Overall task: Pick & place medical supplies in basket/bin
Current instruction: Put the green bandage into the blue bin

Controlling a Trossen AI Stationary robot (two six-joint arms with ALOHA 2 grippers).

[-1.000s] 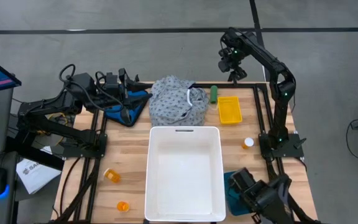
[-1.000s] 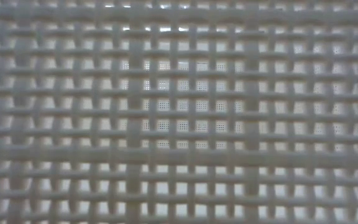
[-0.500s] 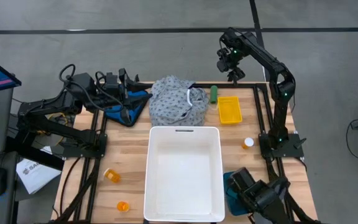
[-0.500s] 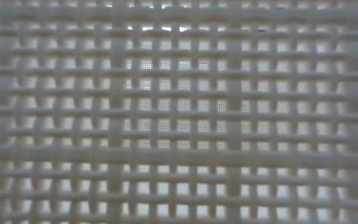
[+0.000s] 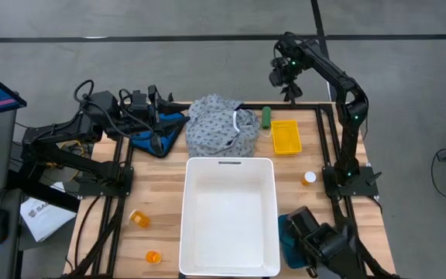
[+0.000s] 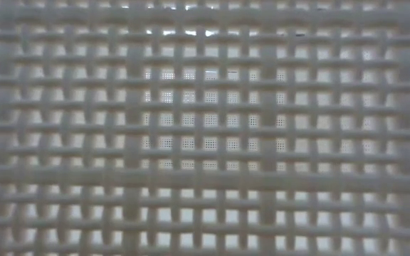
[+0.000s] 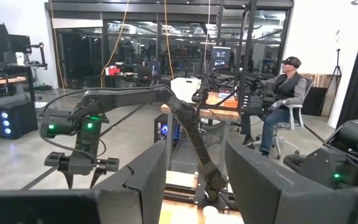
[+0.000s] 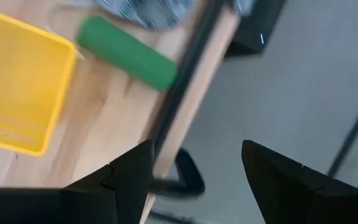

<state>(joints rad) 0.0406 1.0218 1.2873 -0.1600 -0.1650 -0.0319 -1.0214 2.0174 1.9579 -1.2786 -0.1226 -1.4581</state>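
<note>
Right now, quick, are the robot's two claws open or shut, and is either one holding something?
Left gripper: open, holding nothing, parked at the table's left side.
Right gripper: open, holding nothing, raised past the table's far edge near the green cylinder.

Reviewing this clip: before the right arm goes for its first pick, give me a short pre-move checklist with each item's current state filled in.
1. White bin holds nothing and is ready to receive: ok.
2. Right gripper fingers open, holding nothing: ok.
3. Right gripper over a target: not ok; it hangs past the table's far edge, with the green cylinder short of it.
4. Green cylinder free to grasp: ok; it lies between the dotted garment and the yellow tray.
5. Left gripper out of the way: ok; it is open at the table's left side.
6. Low view usable: not ok; the bin's mesh fills it.
</note>
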